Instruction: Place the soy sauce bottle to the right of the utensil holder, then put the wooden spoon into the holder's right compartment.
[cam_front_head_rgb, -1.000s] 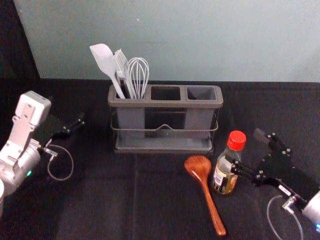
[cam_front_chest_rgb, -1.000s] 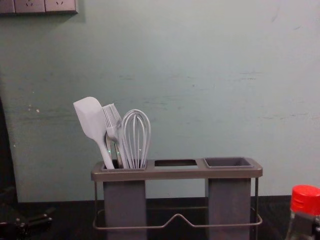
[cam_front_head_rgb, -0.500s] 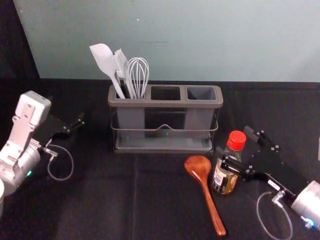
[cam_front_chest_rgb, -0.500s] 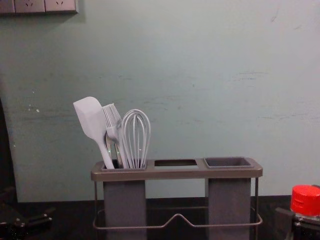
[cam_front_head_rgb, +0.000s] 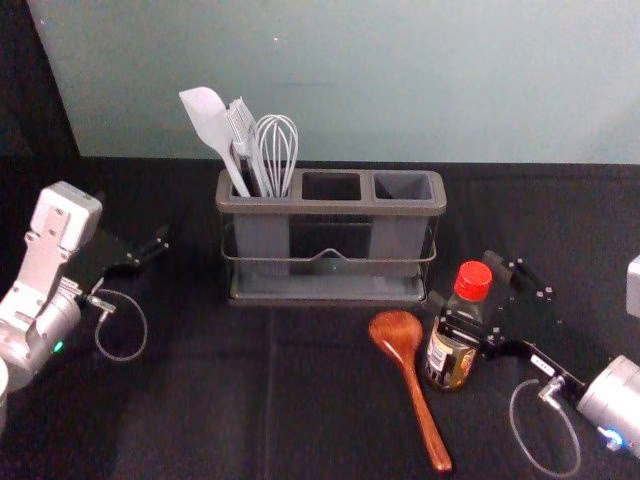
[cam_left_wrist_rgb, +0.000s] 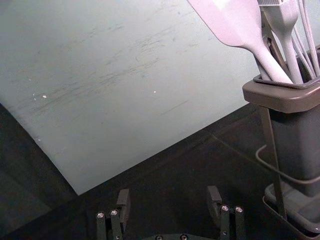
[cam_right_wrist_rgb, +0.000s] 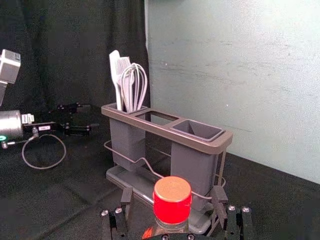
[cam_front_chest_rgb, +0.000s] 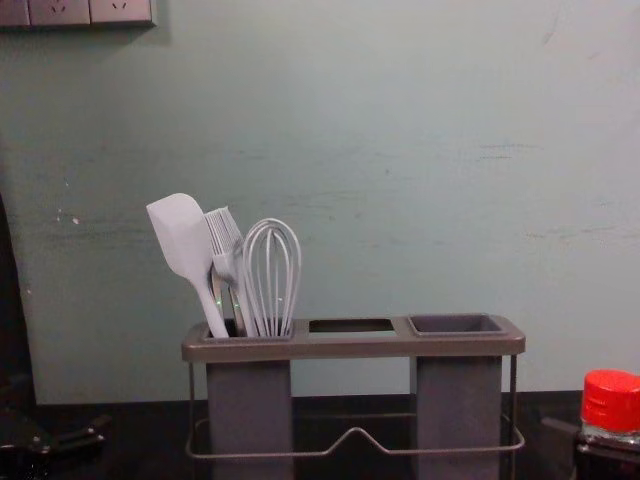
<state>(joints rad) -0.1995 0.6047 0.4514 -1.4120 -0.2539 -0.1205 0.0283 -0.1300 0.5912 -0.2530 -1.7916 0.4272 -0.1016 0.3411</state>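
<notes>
Soy sauce btl (cam_front_head_rgb: 450, 358) stood upright on the dark cloth, near side of the utensil holder (cam_front_head_rgb: 330, 209) & toward its right end, w/ the wooden spoon (cam_front_head_rgb: 397, 332) flat just left of it. Right gripper (cam_right_wrist_rgb: 173, 194) had its fingers wide apart, one each side of the btl below the red cap, prob. so they'd close on glass, not cap; whether either touched, can't tell. Next: prob. close, lift a bit, shift far & right to stand it beside the holder. Risk: finger on spoon side could nudge the bowl. Spoon's handle pointed near, bowl far; right compartment (cam_front_head_rgb: 403, 187) had nothing in it, ready for it; utensils (cam_front_head_rgb: 277, 150) sat in the left one. Left gripper (cam_left_wrist_rgb: 169, 192) hung idle, fingers wide, left of the holder, prob. out of the way.
</notes>
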